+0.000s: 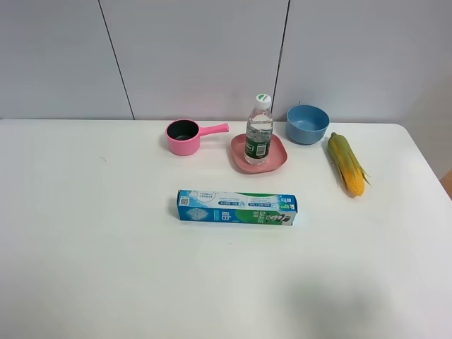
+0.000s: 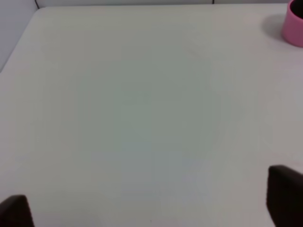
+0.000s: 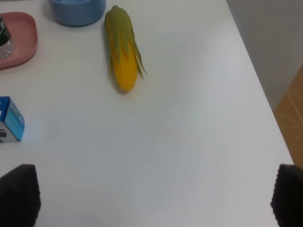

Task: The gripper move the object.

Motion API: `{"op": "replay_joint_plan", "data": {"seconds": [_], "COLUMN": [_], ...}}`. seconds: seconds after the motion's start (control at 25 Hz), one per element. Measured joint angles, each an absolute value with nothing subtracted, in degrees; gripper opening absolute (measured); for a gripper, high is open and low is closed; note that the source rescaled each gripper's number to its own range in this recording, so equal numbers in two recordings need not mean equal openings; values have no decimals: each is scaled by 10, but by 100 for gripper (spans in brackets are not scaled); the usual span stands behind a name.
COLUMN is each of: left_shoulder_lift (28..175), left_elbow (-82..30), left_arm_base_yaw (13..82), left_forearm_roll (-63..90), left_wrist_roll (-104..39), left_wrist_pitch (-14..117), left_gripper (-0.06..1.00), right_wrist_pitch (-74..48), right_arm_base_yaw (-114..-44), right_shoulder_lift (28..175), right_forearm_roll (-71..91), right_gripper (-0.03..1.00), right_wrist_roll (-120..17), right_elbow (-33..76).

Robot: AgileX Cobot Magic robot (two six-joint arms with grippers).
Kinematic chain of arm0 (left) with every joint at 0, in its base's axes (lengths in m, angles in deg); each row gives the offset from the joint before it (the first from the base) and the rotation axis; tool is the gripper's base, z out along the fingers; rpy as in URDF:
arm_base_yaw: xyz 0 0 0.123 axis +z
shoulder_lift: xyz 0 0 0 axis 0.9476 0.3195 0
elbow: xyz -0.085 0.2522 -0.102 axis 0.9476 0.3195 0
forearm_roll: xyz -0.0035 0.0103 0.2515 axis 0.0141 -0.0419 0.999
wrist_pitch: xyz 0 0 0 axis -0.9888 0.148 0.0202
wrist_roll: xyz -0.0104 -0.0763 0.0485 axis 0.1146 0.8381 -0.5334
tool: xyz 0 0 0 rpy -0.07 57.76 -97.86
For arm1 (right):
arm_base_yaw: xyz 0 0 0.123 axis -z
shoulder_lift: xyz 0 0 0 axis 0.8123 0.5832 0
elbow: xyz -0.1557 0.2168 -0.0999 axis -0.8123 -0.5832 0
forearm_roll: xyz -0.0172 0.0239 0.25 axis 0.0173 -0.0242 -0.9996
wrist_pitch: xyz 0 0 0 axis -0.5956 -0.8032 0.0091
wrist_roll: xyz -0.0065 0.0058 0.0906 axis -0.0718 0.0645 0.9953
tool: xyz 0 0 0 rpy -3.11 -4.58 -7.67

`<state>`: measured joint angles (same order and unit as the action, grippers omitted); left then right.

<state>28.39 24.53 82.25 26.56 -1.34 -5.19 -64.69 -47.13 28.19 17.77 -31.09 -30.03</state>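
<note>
The clear water bottle (image 1: 259, 134), with a green-and-white cap and a dark green label, stands upright on a pink plate (image 1: 279, 159) at the back middle of the white table. Only its base shows in the right wrist view (image 3: 4, 41), on the plate (image 3: 21, 40). Neither arm shows in the exterior view. My left gripper (image 2: 150, 203) is open and empty over bare table, far to the left of the bottle. My right gripper (image 3: 154, 196) is open and empty over the table's right part, in front of the corn.
A blue-green toothpaste box (image 1: 236, 207) lies in front of the plate; its end shows in the right wrist view (image 3: 9, 122). A pink saucepan (image 1: 185, 136) (image 2: 294, 23), a blue bowl (image 1: 307, 123) (image 3: 78, 9) and a corn cob (image 1: 346, 164) (image 3: 122, 47) flank the plate.
</note>
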Motion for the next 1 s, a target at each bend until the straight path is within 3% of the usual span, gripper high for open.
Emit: {"op": "replay_joint_plan", "data": {"seconds": [1.0], "left_shoulder_lift": [284], "left_elbow": [246], "left_arm_base_yaw": [811], "left_forearm_roll": [269], "left_wrist_roll": [-10], "left_wrist_pitch": [-51], "left_gripper": [100], "right_wrist_pitch": [-647], "right_arm_base_yaw": [-471], "right_shoulder_lift": [282], "right_forearm_roll": [178], "right_gripper": [100], "right_wrist_roll": [-311], "right_elbow": [-300]}}
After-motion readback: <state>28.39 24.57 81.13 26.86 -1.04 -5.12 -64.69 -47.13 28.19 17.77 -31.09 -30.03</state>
